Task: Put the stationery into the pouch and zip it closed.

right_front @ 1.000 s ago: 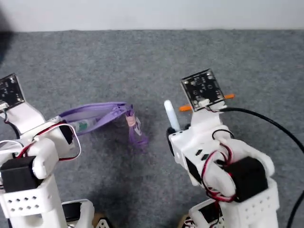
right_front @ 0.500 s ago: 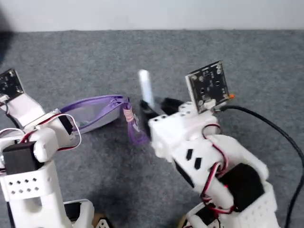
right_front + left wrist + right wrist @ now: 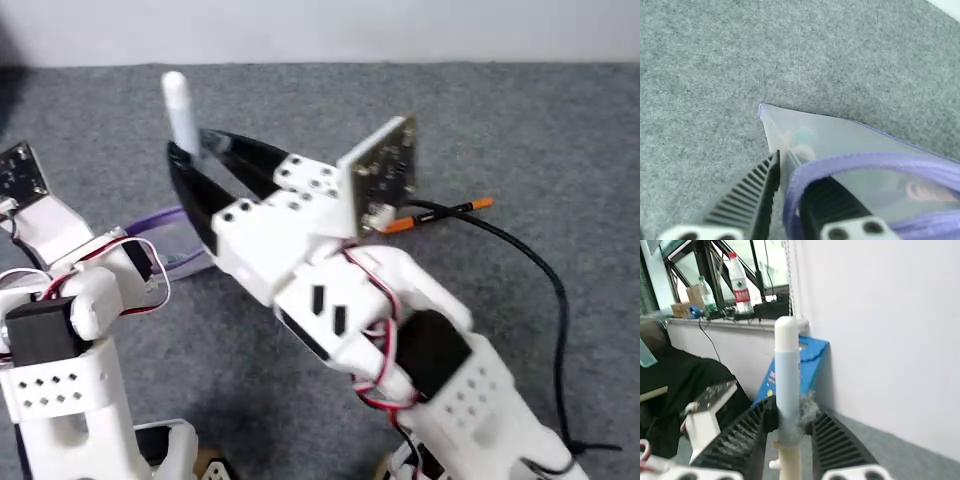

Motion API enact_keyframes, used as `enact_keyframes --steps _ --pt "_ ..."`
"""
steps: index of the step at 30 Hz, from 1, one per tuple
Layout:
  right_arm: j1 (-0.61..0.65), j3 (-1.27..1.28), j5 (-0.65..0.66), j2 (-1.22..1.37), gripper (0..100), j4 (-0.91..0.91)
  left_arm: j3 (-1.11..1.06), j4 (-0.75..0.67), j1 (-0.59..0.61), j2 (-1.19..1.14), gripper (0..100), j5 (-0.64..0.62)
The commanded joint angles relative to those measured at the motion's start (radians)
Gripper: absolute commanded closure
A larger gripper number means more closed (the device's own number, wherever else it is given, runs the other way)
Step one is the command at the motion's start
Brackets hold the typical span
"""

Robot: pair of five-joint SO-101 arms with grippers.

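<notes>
The right claw (image 3: 185, 160), gripping the white-capped pen (image 3: 178, 105), has swung across above the pouch (image 3: 178, 245), which the left claw (image 3: 790, 175) pinches by its rim; I think insertion comes next.

No words or numbers can be read; print is seen on the blue box (image 3: 812, 357) and the bottle (image 3: 738, 280), but it is too blurred.

A white wall (image 3: 880, 330) rises behind the grey carpet (image 3: 500, 130), window (image 3: 767, 262) beyond.

My view: grey mat (image 3: 500, 120) below a white wall (image 3: 320, 30); beyond, a bottle (image 3: 740, 282) on the sill, a blue box (image 3: 815, 360).
</notes>
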State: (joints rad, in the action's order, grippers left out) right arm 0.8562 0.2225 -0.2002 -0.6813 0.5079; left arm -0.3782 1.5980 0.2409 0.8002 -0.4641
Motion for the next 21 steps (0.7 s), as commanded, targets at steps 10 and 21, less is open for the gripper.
enact_keyframes --steps 10,21 --pt "-0.002 0.0 -0.006 0.223 99.1 -0.18 0.064 -0.026 0.006 -0.005 99 -0.015" --pt "-0.021 -0.002 0.08 0.251 81.3 0.01 0.064 -0.025 0.006 -0.005 99 -0.015"
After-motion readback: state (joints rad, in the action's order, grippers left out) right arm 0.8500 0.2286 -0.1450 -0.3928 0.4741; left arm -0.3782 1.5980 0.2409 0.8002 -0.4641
